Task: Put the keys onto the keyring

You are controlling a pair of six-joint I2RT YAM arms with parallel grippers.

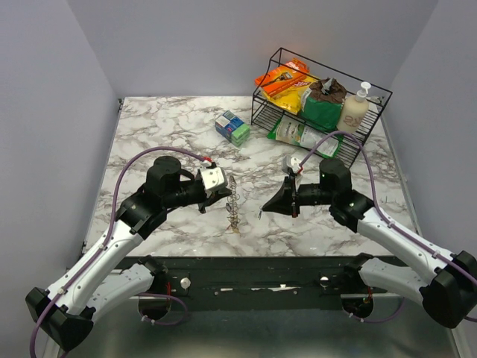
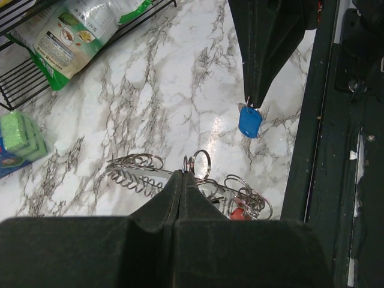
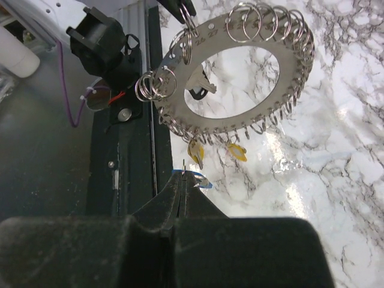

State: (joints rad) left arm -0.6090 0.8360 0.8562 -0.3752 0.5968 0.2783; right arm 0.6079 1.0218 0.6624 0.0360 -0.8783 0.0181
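The keyring [image 3: 292, 90] is a flat silvery hoop fringed with small wire rings, held upright above the marble. My left gripper [image 2: 183, 173] is shut on one of its rings at the rim; the keyring [image 1: 233, 201] shows edge-on in the top view, just right of the left gripper [image 1: 225, 195]. Two yellow keys [image 3: 196, 151] hang from its lower edge, and a red key head [image 2: 238, 213] peeks out beside my fingers. My right gripper [image 3: 183, 177] is shut on the blue key [image 2: 249, 122], held low and a short way from the keyring, right gripper [image 1: 263, 209] facing left.
A black wire rack [image 1: 373, 123] with snack packs and a soap bottle [image 1: 353, 110] stands at the back right. A green and blue box [image 1: 232, 127] lies left of it. The dark base rail [image 1: 261, 272] runs along the table's near edge.
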